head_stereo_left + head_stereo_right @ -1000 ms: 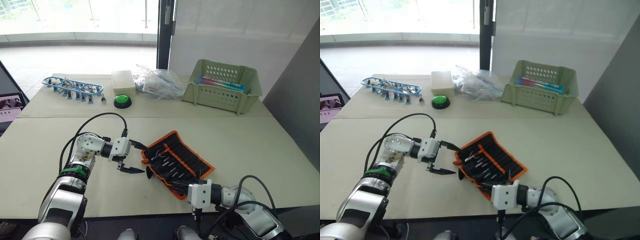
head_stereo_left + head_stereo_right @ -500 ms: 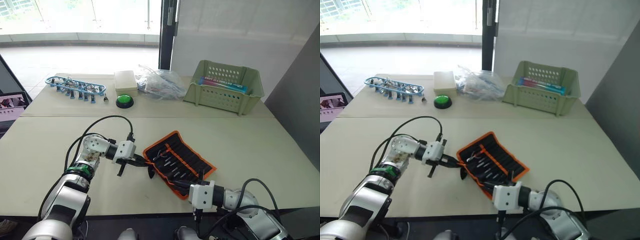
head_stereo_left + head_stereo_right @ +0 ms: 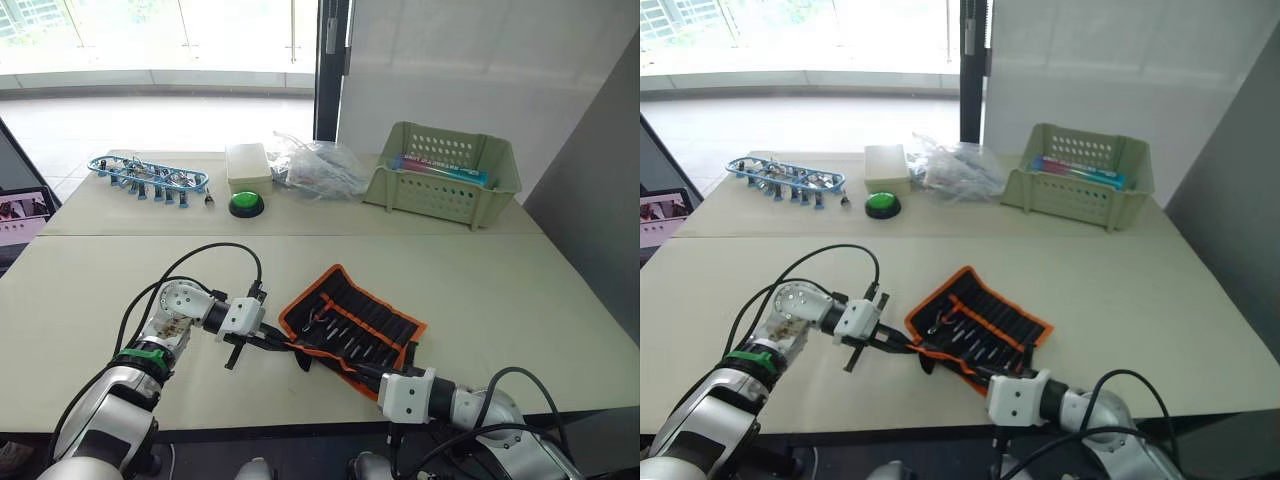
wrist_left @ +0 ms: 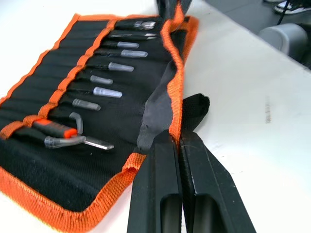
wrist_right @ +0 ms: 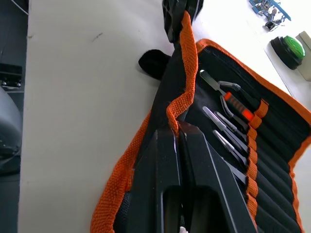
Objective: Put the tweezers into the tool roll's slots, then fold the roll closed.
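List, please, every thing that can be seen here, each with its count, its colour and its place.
tool roll: one, black with orange edging, open on the near table
tweezers: several, dark, in the roll's slots
basket: one, green, far right
button: one, green, far table
box: one, cream, behind the button
plastic bag: one, clear, beside the box
rack of clips: one, blue, far left
left pincer: shut on the roll's near edge
right pincer: shut on the same edge

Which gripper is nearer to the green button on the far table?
Left. The left gripper pinches the tool roll at its near-left edge, closer to the green button; the right gripper grips the roll's near edge, nearer the robot.
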`<state>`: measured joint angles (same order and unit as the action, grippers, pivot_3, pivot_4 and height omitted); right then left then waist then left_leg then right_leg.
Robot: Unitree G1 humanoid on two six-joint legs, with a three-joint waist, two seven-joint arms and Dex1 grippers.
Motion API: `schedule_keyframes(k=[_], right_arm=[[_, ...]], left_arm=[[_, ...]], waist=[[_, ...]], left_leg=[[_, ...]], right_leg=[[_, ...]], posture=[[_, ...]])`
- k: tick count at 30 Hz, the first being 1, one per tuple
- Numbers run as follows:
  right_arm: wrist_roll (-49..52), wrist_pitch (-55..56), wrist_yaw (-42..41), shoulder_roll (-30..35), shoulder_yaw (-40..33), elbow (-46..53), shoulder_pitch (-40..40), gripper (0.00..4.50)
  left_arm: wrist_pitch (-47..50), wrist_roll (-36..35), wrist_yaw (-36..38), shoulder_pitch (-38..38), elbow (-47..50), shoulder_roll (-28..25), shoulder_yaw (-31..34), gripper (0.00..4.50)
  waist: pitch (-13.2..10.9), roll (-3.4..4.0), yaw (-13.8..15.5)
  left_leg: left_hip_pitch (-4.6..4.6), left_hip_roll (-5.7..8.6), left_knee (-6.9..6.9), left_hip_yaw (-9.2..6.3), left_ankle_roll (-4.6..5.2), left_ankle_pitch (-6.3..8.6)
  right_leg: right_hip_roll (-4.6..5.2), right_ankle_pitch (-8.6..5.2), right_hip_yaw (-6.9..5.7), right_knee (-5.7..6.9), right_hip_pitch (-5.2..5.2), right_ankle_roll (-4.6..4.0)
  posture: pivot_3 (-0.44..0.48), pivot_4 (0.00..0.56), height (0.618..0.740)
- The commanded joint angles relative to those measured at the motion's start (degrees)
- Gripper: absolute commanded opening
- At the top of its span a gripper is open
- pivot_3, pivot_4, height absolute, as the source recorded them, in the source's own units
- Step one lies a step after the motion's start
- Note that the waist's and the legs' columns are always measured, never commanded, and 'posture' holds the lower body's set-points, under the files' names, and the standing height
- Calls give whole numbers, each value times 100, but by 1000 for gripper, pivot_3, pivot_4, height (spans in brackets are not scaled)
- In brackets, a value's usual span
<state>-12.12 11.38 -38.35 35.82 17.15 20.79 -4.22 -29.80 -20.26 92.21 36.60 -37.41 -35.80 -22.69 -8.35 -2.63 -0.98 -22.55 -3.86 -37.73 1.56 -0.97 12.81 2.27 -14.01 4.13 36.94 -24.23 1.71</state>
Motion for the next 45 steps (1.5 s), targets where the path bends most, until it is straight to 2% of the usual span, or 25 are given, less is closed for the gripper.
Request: schedule_keyframes(k=[1, 12, 20, 26, 30, 36, 45], right_arm=[[-268, 156, 102, 163, -186, -74, 144, 0], [-408, 869, -58, 203, -27, -1414, 1594, 0], [-301, 1332, -152, 291, 1, -2014, 2010, 0], [341, 951, -568, 266, -73, -1753, 1909, 0], [1159, -291, -1012, 170, -144, -1271, 1732, 0], [898, -664, -822, 195, -299, -1408, 1834, 0], [832, -852, -565, 102, -411, -1330, 1872, 0]], left_arm=[[492, -203, -32, -499, 1074, -292, 310, 37], [2513, -327, -1361, -2435, 4090, -796, 996, 37], [3356, -287, -1873, -2901, 4854, -835, 1166, 37], [3415, 167, -2208, -2702, 4295, -711, 1148, 37], [3506, 199, -2302, -2194, 3718, -427, 1151, 37], [3816, 352, -2616, -1725, 3532, -12, 1094, 37], [3669, 678, -2597, -1724, 3325, -25, 1062, 37]], waist=[[0, 1, 2], [-7, 7, -5], [-12, 14, 20], [-12, 15, 19], [-13, 15, 43], [-12, 15, 23], [-13, 15, 15]], left_leg=[[0, 0, -1, 0, 0, 0], [15, -5, -5, 3, 0, 0], [14, -5, -5, 5, 0, 0], [18, -5, -5, 5, 0, 0], [18, -5, -5, 5, 1, -1], [14, -3, -8, 5, 1, -1], [12, -4, -5, 5, 1, 0]], right_leg=[[0, 0, 0, 2, 0, 0], [-2, -3, 4, 13, 2, 2], [-3, -18, 7, 12, 1, -23], [-4, -18, 8, 13, 3, -25], [-4, -16, 7, 13, 5, -23], [-4, -2, 8, 12, 4, 1], [-7, -2, 9, 11, 0, 1]], posture=[[0, 150, 738], [0, 150, 738], [0, 150, 738], [0, 150, 738], [0, 150, 738], [0, 150, 738], [0, 150, 738]])
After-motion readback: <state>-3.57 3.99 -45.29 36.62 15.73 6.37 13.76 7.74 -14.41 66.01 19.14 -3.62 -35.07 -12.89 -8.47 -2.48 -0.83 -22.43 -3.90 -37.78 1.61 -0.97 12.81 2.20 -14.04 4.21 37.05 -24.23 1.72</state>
